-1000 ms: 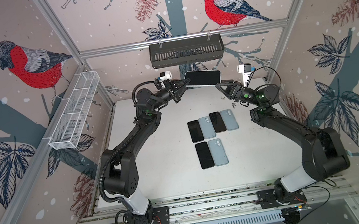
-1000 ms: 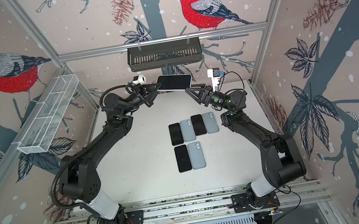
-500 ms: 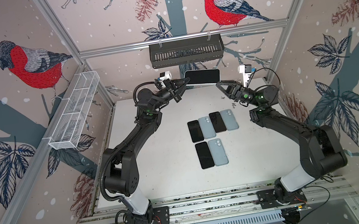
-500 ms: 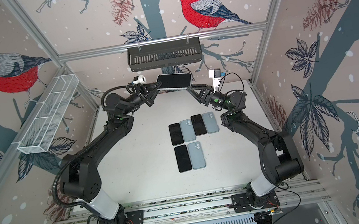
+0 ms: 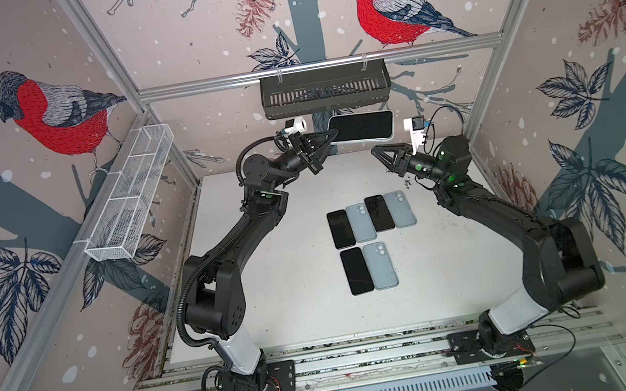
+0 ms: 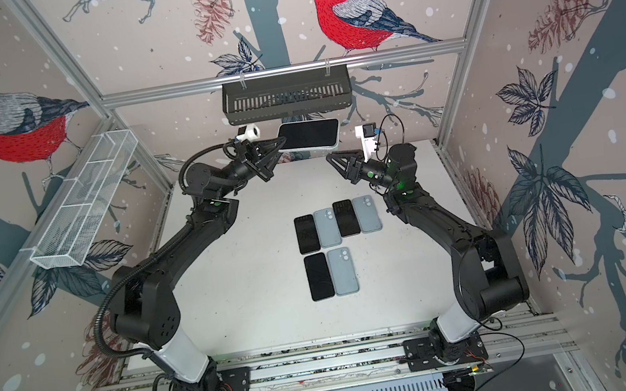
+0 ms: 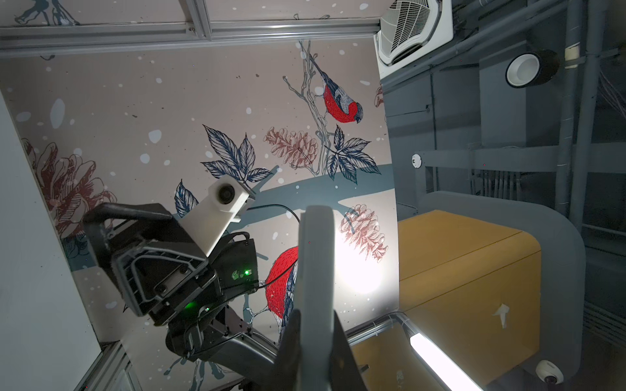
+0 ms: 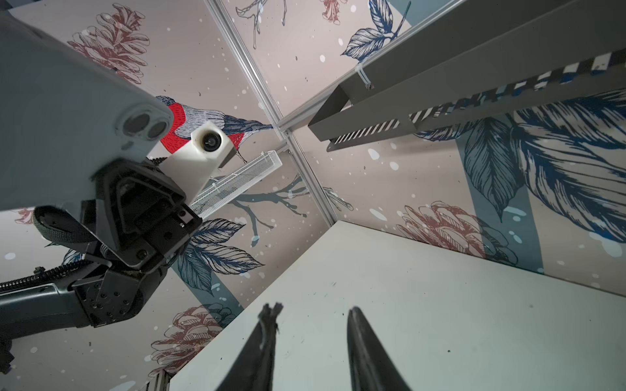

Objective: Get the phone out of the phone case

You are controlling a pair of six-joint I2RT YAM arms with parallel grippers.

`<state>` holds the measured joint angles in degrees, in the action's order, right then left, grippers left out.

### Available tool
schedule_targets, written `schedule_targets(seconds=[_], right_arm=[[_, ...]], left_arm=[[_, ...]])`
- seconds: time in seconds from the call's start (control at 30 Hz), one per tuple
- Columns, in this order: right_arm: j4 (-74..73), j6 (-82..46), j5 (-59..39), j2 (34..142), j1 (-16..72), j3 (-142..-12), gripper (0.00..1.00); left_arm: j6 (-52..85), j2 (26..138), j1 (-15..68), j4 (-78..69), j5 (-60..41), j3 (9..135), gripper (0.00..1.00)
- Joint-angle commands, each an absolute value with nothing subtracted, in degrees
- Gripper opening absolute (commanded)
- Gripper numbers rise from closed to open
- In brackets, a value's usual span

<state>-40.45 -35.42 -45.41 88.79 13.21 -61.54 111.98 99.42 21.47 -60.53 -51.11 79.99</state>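
The left gripper (image 5: 331, 138) holds the cased phone (image 5: 362, 127) up by one end, its long side pointing toward the empty, part-open right gripper (image 5: 380, 157) just below.

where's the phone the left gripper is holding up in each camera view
In a top view: held phone upper centre, under the black basket.
In a top view: held phone upper centre, under that black basket.
Left wrist: held phone edge-on, lower centre of picture.
Right wrist: held phone, grey back with two lenses, picture's upper left.
Shared landmark: black basket, missing only from left wrist.
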Motion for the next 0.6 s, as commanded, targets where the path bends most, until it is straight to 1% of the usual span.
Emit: schedule_targets(seconds=[0.0,0.07,0.13,0.27,0.33,0.37,0.4,0.47,0.53,0.57], right_arm=[[-42.8,-34.3,-44.8,87.6,12.7,-60.7,0.47],[-42.9,-33.2,-44.7,85.8,12.5,-59.3,0.56],[-40.4,-30.5,-44.4,83.7,11.9,-58.2,0.62],[-33.5,-25.7,-44.2,80.2,9.7,-58.3,0.68],[-30.5,-24.3,-44.0,78.8,8.6,-59.0,0.70],[-29.4,-23.7,-43.5,78.3,8.3,-59.4,0.71],[-27.9,-22.6,-43.2,77.6,8.1,-59.8,0.71],[-25.7,-19.8,-43.6,76.2,8.2,-60.3,0.72],[-23.2,-16.1,-43.3,75.0,8.3,-60.6,0.73],[-21.8,-14.2,-43.4,74.5,8.4,-60.8,0.73]], left_arm=[[113.8,99.2,21.4,-66.2,-51.4,80.5,0.00],[113.8,99.3,21.2,-66.5,-51.7,80.5,0.00],[113.4,99.2,20.7,-66.5,-52.4,80.6,0.00],[107.1,98.3,19.0,-59.9,-56.2,81.4,0.00],[99.2,97.4,17.5,-52.0,-59.5,83.2,0.00],[94.0,96.8,16.8,-45.7,-60.7,84.2,0.00],[85.7,96.2,15.9,-36.6,-62.0,86.6,0.00],[65.0,96.1,14.8,-11.7,-62.4,94.0,0.00],[43.6,98.9,14.3,14.8,-60.3,105.3,0.00],[36.1,100.6,14.3,23.8,-59.3,110.6,0.00]])
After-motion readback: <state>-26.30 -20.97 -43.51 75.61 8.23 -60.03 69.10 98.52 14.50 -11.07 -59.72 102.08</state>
